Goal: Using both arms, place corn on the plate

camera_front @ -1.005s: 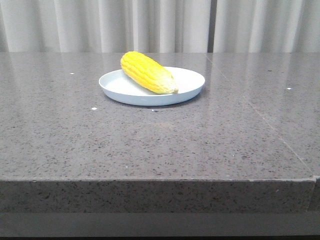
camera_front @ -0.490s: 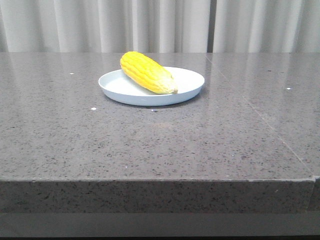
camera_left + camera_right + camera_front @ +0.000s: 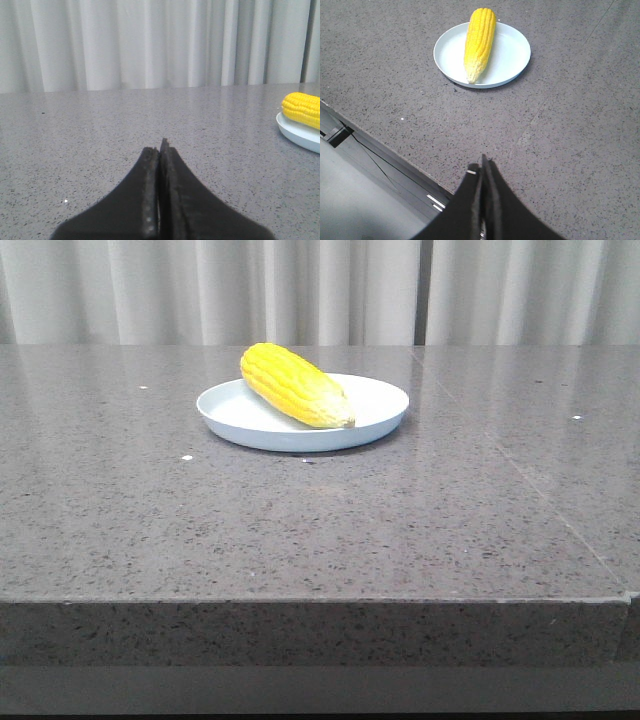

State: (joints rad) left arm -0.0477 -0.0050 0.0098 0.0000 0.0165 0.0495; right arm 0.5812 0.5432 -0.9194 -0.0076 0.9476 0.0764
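Both claws are pressed together and hold nothing. Going from left to right, the left gripper has its two black fingers closed flat against each other, low over the grey speckled table, and it points toward the pale curtain at the back. From this wrist camera, the plate and one end of the corn show only at the edge of the view, well apart from the fingers.

In the middle, the front view shows the corn lying on the plate. Its thick end reaches over the back left rim, and its paler tip points to the front right, inside the rim. Neither arm appears in this view.

On the right, the right gripper is also closed and empty, above the near edge of the table, with the corn and plate far ahead of it.

Compared with one second ago, almost nothing has changed: corn and plate sit in the same place, with only a very small shift in the picture. I judge that the placing is done and the arms are already drawn back.
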